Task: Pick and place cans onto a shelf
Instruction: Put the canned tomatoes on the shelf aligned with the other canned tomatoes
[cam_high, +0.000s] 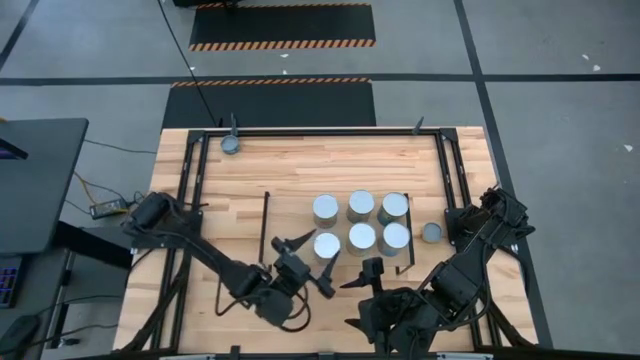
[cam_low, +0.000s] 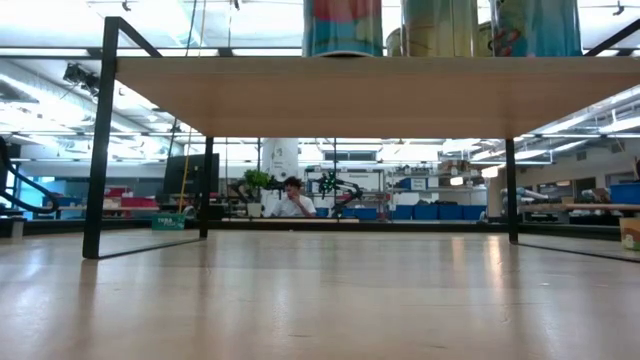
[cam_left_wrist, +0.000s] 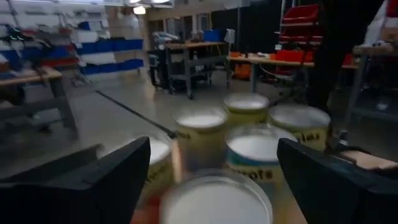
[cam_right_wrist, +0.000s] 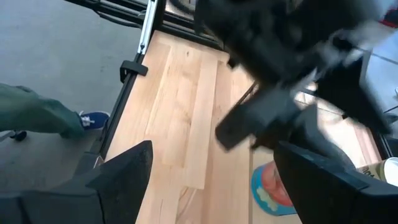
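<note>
The shelf (cam_high: 290, 212) stands mid-table; the low view shows its board (cam_low: 380, 92) from underneath. Several cans stand upright on it in two rows (cam_high: 361, 205), (cam_high: 396, 238), and their lower parts show above the board (cam_low: 342, 27). My left gripper (cam_high: 308, 258) is open at the shelf's near left. Its fingers stand wide on either side of the nearest can (cam_left_wrist: 214, 200) (cam_high: 327, 245) without touching it. My right gripper (cam_high: 358, 298) hovers open near the front edge, with nothing between its fingers (cam_right_wrist: 214, 180).
One loose can (cam_high: 231, 144) stands on the table by the far rail on the left. Another can (cam_high: 432, 232) stands just right of the shelf. A black rail frame (cam_high: 330, 130) edges the table. Bare wood lies left of the shelf (cam_high: 230, 200).
</note>
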